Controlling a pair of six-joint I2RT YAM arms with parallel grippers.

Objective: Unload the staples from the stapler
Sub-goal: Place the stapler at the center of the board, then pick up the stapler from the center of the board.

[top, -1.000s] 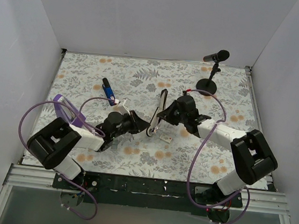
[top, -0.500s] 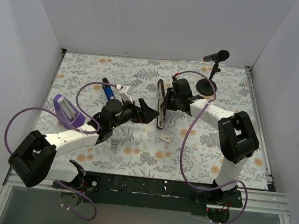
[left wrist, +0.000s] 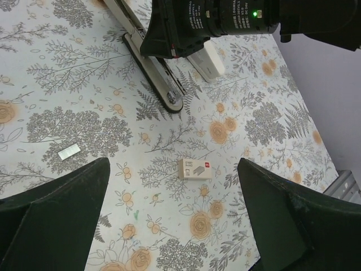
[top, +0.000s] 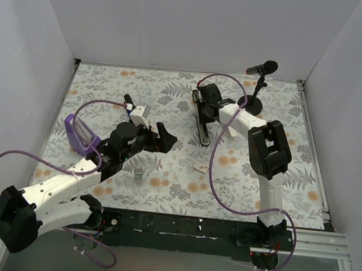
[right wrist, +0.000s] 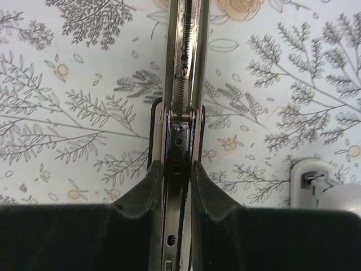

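The stapler (top: 204, 124) lies opened out on the flowered mat, its silver staple channel (right wrist: 183, 68) facing up with a spring inside. My right gripper (top: 204, 101) is shut at the middle of the opened stapler, and its fingers (right wrist: 153, 178) press both side walls of the channel. My left gripper (top: 166, 138) stands wide open to the stapler's left, apart from it, with nothing between its fingers (left wrist: 62, 214). In the left wrist view the stapler's near end (left wrist: 163, 84) shows under the right gripper.
A small staple box (top: 199, 167) (left wrist: 196, 169) lies near the stapler's near end. A short pale strip (left wrist: 69, 151) and a small grey piece (top: 138, 174) lie on the mat. A purple block (top: 78, 133) sits left. A black microphone (top: 258, 85) stands at the back right.
My left gripper has opened, let go near the stapler and drawn back left. My right gripper has carried the stapler toward the far side of the mat.
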